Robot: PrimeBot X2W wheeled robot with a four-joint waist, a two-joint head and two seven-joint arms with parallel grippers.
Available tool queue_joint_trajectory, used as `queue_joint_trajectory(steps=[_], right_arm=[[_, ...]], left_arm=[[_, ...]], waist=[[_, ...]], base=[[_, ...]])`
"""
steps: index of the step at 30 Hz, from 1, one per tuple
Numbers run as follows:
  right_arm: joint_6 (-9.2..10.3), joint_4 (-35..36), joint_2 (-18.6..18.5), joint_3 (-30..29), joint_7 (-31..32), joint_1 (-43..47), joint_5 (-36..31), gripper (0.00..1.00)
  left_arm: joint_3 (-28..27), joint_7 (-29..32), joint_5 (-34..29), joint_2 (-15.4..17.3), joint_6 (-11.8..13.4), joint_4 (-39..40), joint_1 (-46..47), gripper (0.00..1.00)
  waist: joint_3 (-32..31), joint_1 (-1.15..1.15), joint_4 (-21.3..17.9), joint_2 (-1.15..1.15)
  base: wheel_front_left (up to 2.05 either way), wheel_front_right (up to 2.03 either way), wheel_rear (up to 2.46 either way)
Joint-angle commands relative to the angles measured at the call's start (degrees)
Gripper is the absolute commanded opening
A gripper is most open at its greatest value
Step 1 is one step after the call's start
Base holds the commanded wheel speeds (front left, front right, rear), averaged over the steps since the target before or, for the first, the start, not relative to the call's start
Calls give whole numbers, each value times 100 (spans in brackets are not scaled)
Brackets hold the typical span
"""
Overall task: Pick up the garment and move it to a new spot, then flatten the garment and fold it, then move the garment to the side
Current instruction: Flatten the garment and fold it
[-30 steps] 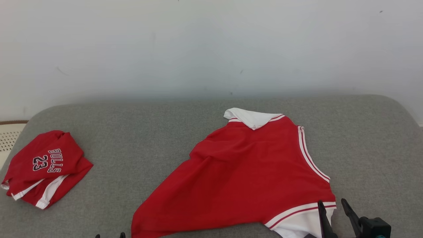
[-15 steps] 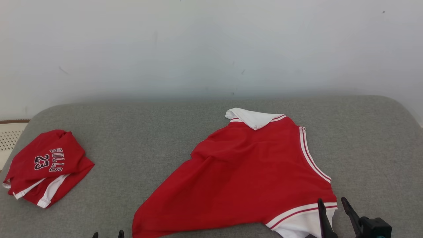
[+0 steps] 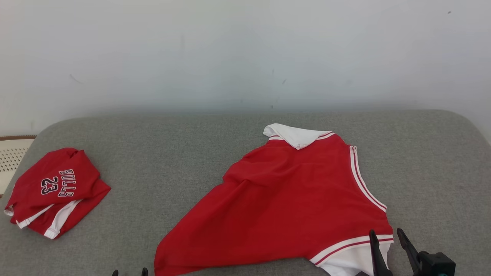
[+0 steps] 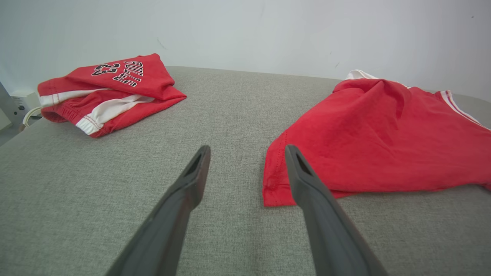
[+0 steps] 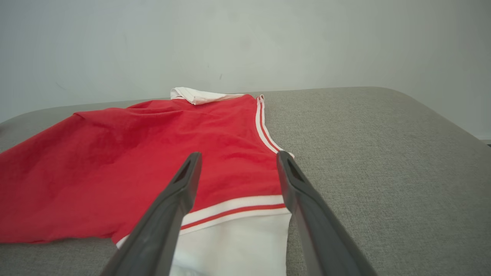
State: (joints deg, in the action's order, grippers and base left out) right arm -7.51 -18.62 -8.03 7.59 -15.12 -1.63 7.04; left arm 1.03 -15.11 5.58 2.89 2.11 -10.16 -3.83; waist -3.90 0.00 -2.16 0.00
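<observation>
- Right of centre on the grey cushion [image 3: 172, 145], the red jersey [image 3: 291, 203] lies spread but skewed.
- Both sets of fingers stand wide apart and empty: right gripper [image 3: 385, 234] over the white near-right corner, left gripper [image 4: 247, 153] just left of the near-left corner.
- I'd pinch both corners low and pull evenly to flatten.
- Folded Bulls garment [image 3: 57, 191] sits well left, not obstructing.
</observation>
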Motion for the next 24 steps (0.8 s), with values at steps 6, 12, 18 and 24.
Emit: queue_joint_trajectory(steps=[6,12,18,24], right_arm=[[4,-70,4,74,-3,44,73,100],[4,-107,-1,127,-3,74,90,100],[4,-149,12,164,-3,138,125,100],[3,-269,-73,244,-2,314,151,100]], left_arm=[[83,-6,91,1,-76,-112,-111,100],[222,-6,166,1,-102,-184,-39,100],[327,-6,179,1,-126,-246,56,100],[419,-6,190,2,-102,-305,128,100]], waist=[[64,0,-19,0],[200,0,-42,0],[367,0,-114,0],[514,0,-171,0]], base=[[0,0,0],[0,0,0],[0,0,0],[0,0,0]])
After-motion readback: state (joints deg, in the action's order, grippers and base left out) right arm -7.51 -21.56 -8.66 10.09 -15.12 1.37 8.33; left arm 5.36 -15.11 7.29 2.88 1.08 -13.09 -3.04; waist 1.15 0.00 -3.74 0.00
